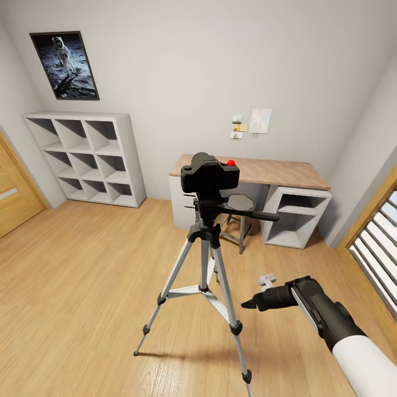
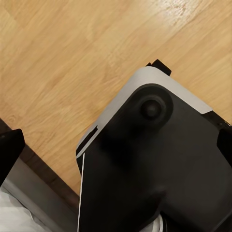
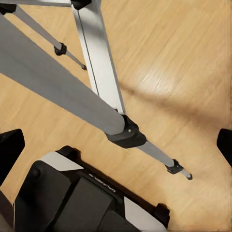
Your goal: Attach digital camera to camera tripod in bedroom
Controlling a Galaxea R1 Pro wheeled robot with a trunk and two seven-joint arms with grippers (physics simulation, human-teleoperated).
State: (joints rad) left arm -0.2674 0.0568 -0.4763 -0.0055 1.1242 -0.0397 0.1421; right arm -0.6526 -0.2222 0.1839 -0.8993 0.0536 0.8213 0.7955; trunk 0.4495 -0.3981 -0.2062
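- Standing on the light wood floor (image 1: 82, 264) of the bedroom, the camera tripod (image 1: 205, 264) is seen at the middle of the head view, its three silver legs spread.
- The digital camera (image 1: 210, 173), black with a red button on top, is seated on the tripod's black head, and a black pan handle (image 1: 251, 214) is seen jutting out below it.
- The right gripper (image 1: 249, 304) is held low, well under the camera and just beside the nearest tripod leg, with nothing between its jaws; whether they are parted or closed cannot be told from the head view.
- In the right wrist view, dark fingertips (image 3: 9, 147) are seen at both edges of the frame, set wide apart, and the tripod legs (image 3: 96, 63) and the robot's black base (image 3: 72, 198) lie beyond them.
- In the left wrist view, dark fingertips (image 2: 9, 150) are likewise seen at opposite edges, spread apart and empty, with the robot's base (image 2: 154, 164) and floor beyond.
- Behind the tripod, a wood-topped desk (image 1: 286, 173) with a stool (image 1: 240, 209) beneath it is set against the pale wall.
- White cube shelves (image 1: 85, 157) and a framed astronaut picture (image 1: 64, 64) are seen further off.
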